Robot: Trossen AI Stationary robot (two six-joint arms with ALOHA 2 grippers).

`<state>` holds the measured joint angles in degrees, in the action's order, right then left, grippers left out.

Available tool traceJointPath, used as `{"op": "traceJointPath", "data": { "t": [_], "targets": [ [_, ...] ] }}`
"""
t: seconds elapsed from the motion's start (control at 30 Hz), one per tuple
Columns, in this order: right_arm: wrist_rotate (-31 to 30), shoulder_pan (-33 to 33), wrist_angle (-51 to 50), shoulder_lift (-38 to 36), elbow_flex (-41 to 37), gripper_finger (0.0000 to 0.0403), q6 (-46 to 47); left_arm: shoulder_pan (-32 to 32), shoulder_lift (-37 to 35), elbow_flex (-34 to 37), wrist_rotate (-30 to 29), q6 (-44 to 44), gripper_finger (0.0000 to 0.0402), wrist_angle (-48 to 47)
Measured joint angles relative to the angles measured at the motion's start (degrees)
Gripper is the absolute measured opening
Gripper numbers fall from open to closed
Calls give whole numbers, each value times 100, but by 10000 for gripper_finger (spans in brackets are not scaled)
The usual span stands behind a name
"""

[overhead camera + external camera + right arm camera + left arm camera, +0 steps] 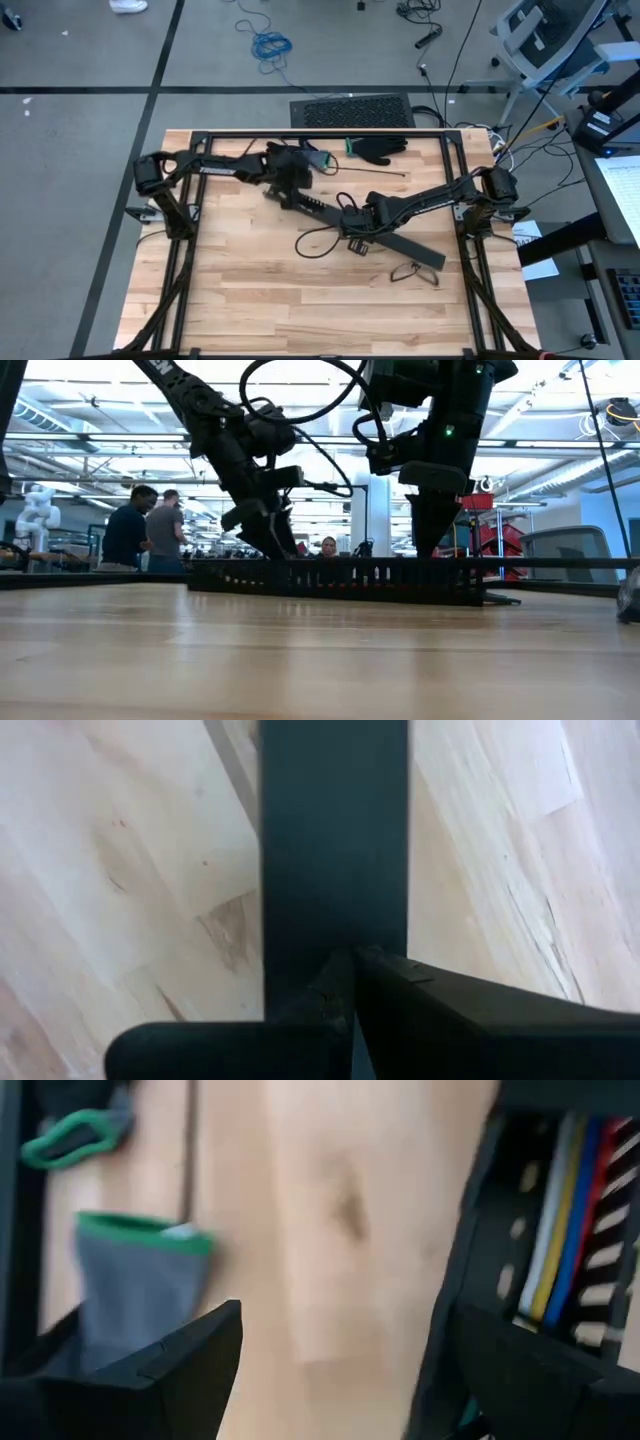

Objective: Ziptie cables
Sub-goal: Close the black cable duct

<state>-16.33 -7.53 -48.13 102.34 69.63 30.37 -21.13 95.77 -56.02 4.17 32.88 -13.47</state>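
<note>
Working from my left: the left gripper [330,1370] hangs wide open at the upper-left end of the black duct [330,212]. The cables [570,1210] lie lengthwise inside it, beside that gripper's finger. The right gripper [352,982], shut, presses mid-duct, farther off.

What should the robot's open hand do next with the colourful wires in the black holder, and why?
Probably ease the left gripper toward the cables and close on them. Its fingers stand open with nothing between them, and the red, yellow, blue and white wires lie side by side inside the black slotted duct, just beside it. The right gripper is shut, pressing on the duct, seemingly steadying it.
</note>
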Motion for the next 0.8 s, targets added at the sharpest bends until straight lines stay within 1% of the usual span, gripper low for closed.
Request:
{"op": "traceJointPath", "data": {
  "t": [0.17,0.23,0.33,0.47,0.53,0.7,0.8],
  "targets": [
    [62,-5,4,-175,-9,0,-2,-509,26,8,-23,98,343,447],
    [60,-9,3,-260,-9,0,-1,-628,31,8,6,51,343,364],
    [35,-7,9,-363,-7,0,-2,-658,-1,8,360,-55,343,138],
    [33,-7,14,-391,-7,0,-86,-480,-32,8,541,-132,343,-239],
    [34,-7,35,-391,-7,0,-190,-356,-102,17,713,-309,343,-470],
    [34,-7,64,-400,-5,0,-325,48,-238,15,1464,-1095,343,-555],
    [32,-7,76,-400,-2,0,-384,402,-242,11,1677,-1491,343,-572]
  ]
}}
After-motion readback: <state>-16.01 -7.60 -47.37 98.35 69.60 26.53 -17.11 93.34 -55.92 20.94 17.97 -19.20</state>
